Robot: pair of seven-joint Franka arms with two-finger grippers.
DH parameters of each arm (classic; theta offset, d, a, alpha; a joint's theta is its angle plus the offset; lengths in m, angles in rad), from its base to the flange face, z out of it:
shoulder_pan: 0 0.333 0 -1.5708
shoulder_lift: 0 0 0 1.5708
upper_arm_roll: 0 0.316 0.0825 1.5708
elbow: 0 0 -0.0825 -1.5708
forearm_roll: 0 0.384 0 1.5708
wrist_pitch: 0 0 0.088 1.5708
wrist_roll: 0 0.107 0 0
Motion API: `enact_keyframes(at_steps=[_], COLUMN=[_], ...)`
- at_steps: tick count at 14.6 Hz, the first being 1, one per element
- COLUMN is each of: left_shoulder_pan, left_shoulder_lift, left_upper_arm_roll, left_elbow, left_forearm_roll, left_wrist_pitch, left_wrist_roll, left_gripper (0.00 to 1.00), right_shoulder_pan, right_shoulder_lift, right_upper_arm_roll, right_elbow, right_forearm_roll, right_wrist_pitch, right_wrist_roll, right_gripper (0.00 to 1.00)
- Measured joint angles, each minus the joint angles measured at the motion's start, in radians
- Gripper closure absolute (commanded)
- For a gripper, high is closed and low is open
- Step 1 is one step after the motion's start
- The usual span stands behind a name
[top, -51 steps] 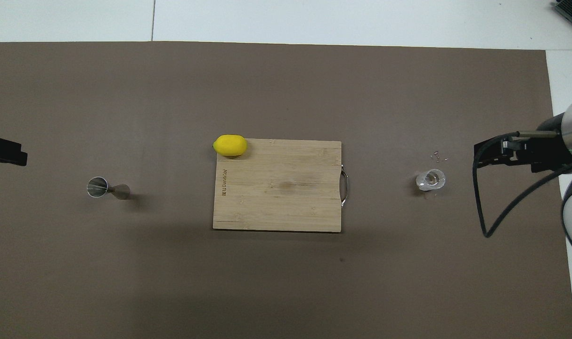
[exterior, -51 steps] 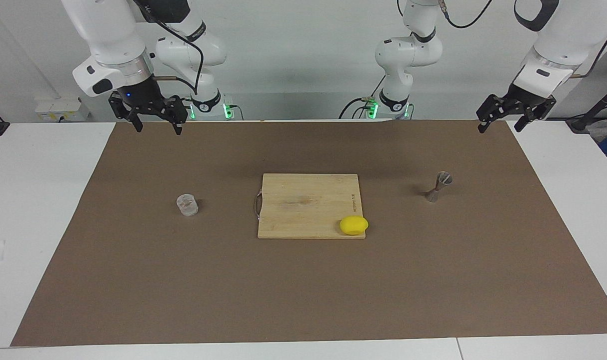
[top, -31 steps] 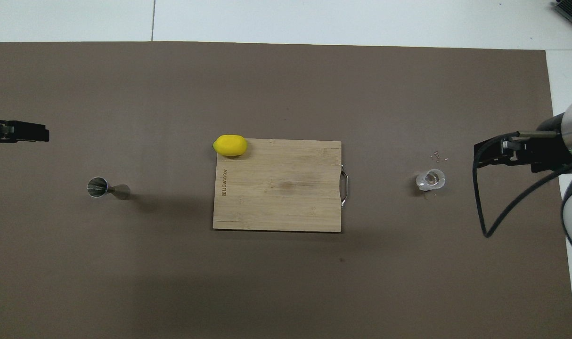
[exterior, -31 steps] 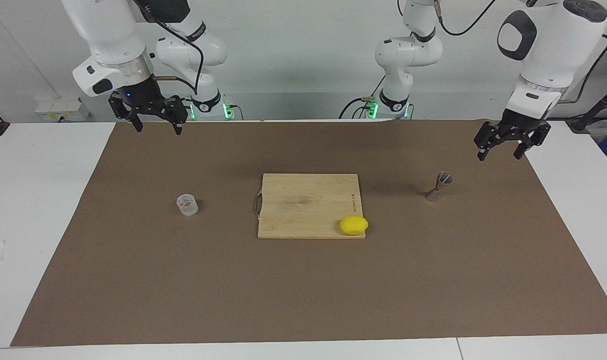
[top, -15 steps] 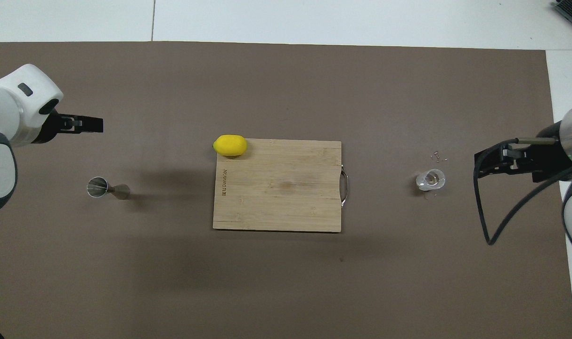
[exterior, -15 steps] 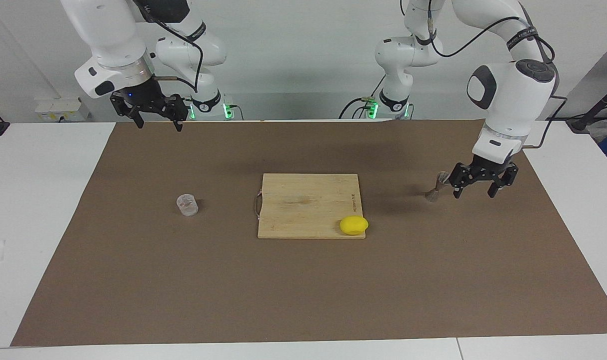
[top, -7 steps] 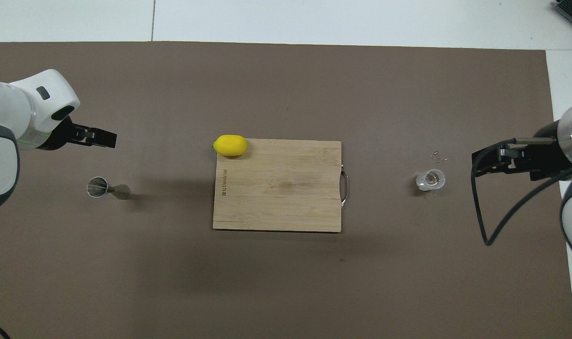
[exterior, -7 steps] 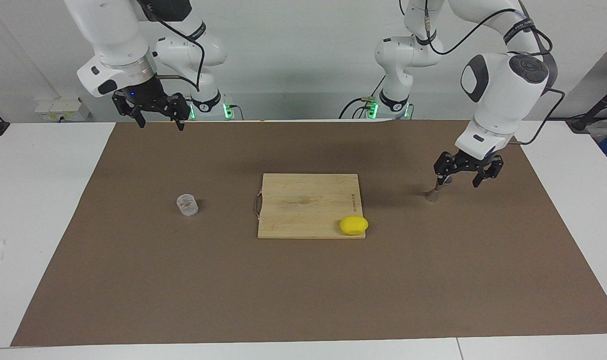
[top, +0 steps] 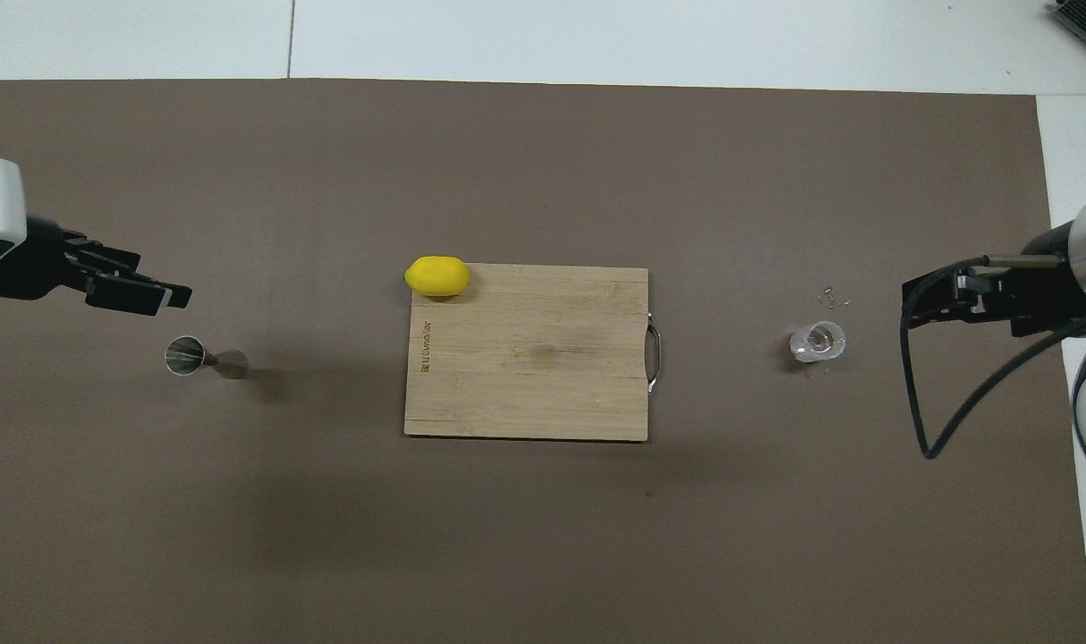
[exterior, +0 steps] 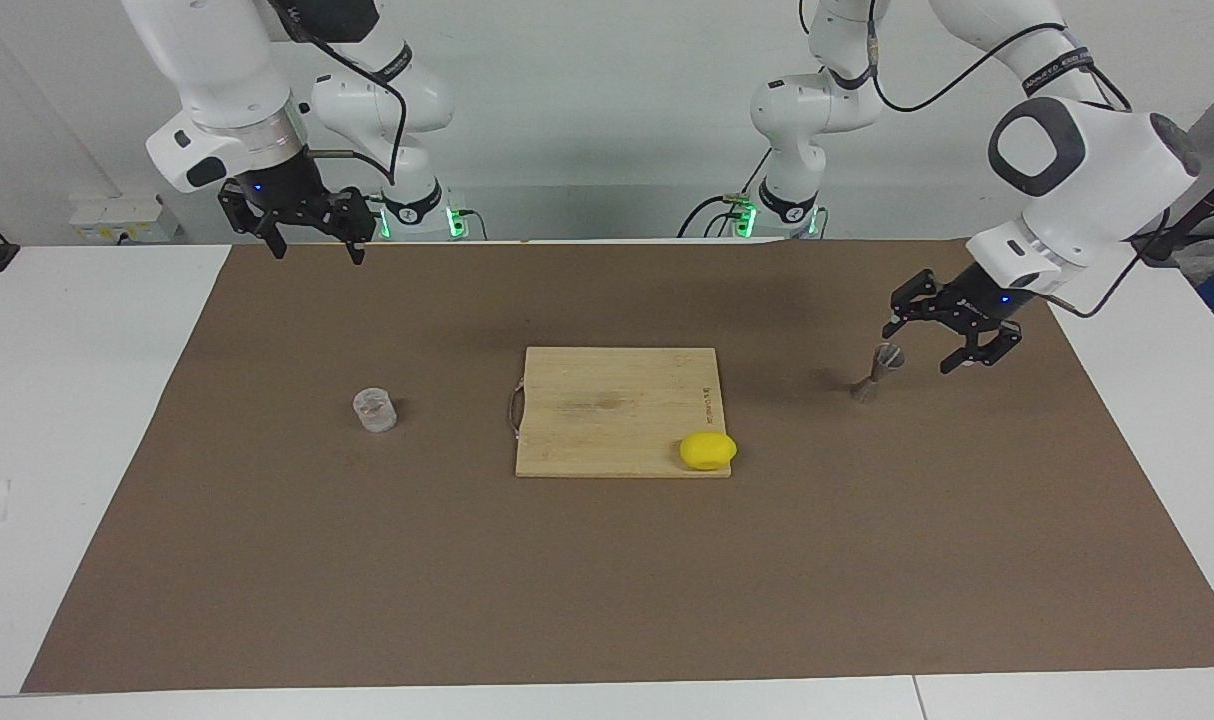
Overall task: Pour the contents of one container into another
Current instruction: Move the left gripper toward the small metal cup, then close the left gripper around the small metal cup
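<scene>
The clear glass cup [exterior: 374,410] [top: 818,342] stands on the brown mat toward the right arm's end. Toward the left arm's end stands the metal jigger [exterior: 877,372] [top: 199,358], upright. My left gripper [exterior: 922,348] [top: 149,295] hangs well above the jigger's top, tilted on a slant, open, with nothing between its fingers and not touching the jigger. My right gripper [exterior: 317,258] [top: 919,300] waits open and empty, raised over the right arm's end of the mat, well above the cup.
A wooden cutting board [exterior: 607,400] [top: 543,358] lies mid-mat between cup and jigger. A yellow lemon [exterior: 708,450] [top: 436,275] rests on the board's corner farthest from the robots, toward the left arm's end. A few tiny bits [top: 831,293] lie by the cup.
The left gripper came down from the left arm's end of the mat toward the jigger, and in the last half second its wrist turned onto a slant. The right arm barely moved.
</scene>
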Motion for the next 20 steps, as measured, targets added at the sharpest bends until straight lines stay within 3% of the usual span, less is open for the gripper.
enact_keyframes(at_steps=[5,11,20], left_shoulder_pan=[0.097,0.202,0.344], left_shoulder_lift=[0.023,0.166,0.296], left_upper_arm_roll=[0.001,0.001,0.002], left_elbow=[-0.01,-0.018,-0.057], left_forearm_roll=[-0.226,-0.495,-0.585], left_wrist_pitch=[-0.131,-0.301,-0.45], left_wrist_roll=[0.415,0.911,1.309], left_gripper=[0.0,0.0,0.0], right_shoulder_pan=[-0.012,-0.012,-0.012], right_shoulder_lift=[0.005,0.005,0.005], right_upper_arm_roll=[-0.001,-0.001,-0.001], right_elbow=[-0.001,-0.001,-0.006], right_forearm_roll=[0.0,0.0,0.0], right_wrist_pitch=[0.003,0.003,0.003], right_wrist_roll=[0.0,0.0,0.0], right_gripper=[0.0,0.0,0.0])
